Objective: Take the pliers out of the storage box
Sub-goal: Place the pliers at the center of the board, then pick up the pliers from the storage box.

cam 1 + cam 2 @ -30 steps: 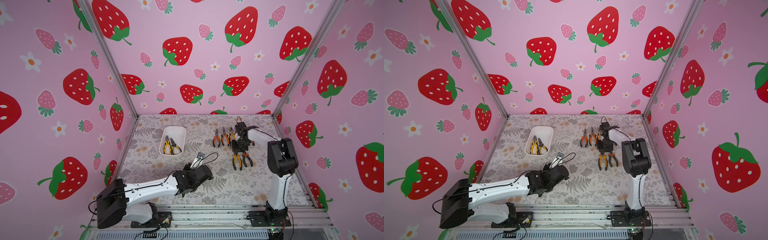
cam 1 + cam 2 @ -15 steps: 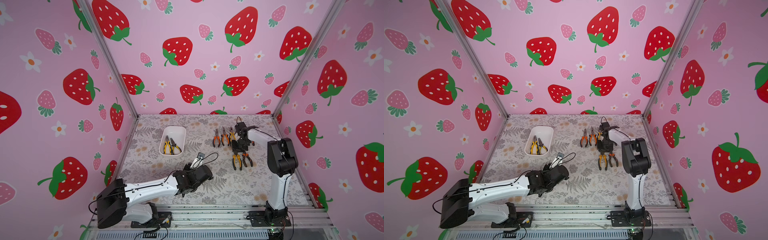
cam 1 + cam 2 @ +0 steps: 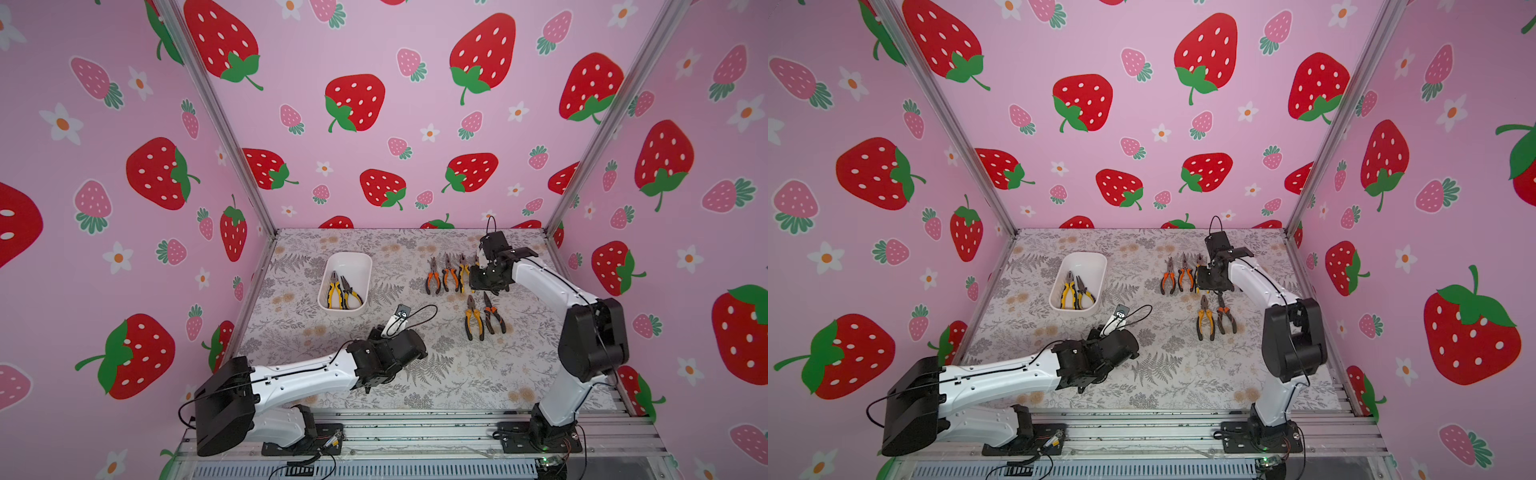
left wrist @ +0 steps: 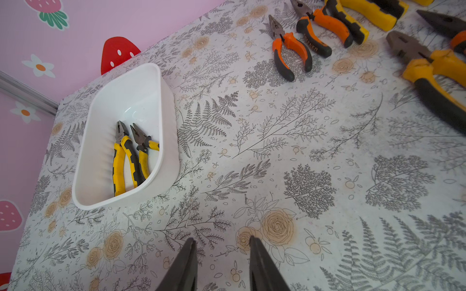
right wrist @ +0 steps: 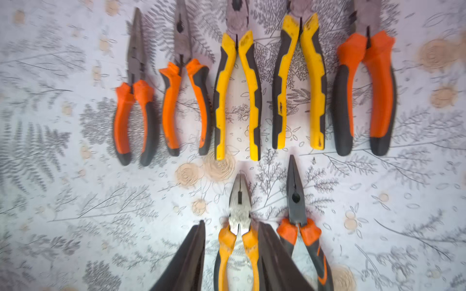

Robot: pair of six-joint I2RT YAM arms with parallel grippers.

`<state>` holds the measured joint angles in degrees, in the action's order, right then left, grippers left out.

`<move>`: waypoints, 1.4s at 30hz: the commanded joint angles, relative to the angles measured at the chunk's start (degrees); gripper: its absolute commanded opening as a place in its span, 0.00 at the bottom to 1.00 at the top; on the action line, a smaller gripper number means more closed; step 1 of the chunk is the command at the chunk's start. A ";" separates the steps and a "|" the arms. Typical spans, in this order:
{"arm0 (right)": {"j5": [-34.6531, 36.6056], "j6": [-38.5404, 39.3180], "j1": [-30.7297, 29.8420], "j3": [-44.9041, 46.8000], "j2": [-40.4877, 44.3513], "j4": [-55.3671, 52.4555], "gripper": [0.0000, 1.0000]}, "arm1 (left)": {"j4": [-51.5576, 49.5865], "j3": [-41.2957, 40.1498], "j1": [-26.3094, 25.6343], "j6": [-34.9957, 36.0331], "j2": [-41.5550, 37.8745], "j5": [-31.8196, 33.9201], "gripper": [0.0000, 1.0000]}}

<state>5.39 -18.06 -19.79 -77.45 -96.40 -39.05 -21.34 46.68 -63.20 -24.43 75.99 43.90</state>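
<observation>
The right end effector (image 5: 230, 225) is spreading. Its fingers, nearly together a second ago, now stand apart with nothing pinched between them, over the right end of the laid-out tools. The arm itself has clearly risen in the top views. I judge that it has just let go of a pair, which finishes this delivery.

Around it, the back row of five pliers (image 5: 223, 100) lies side by side on the counter (image 3: 436, 374). The two more pliers (image 3: 471, 309) in front of that row have not moved.

The left end effector (image 4: 222, 239) hangs spread and empty, short of the storage box (image 4: 133, 85) and not touching it. Two yellow-handled pliers (image 4: 118, 163) remain inside the box, so seven are out and two are still to be fetched.
</observation>
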 commanded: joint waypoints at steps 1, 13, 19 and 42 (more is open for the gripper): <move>1.27 -1.16 -6.11 11.92 12.05 8.03 0.37 | -1.40 2.31 0.26 0.05 0.79 0.31 0.37; 12.28 0.44 -25.60 45.16 37.78 37.46 0.36 | -3.17 4.46 1.00 -0.10 3.14 -0.27 0.36; 11.68 2.16 -27.33 43.85 35.33 37.37 0.38 | -1.49 2.60 14.50 -0.78 0.06 -14.07 0.44; 13.51 2.39 -27.43 44.04 35.68 37.82 0.40 | -15.14 29.94 46.74 5.33 28.53 -37.21 0.41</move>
<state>17.98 -16.47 -46.98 -32.18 -60.84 -2.61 -33.54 73.12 -16.58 -20.88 103.88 7.44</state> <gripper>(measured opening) 0.395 0.407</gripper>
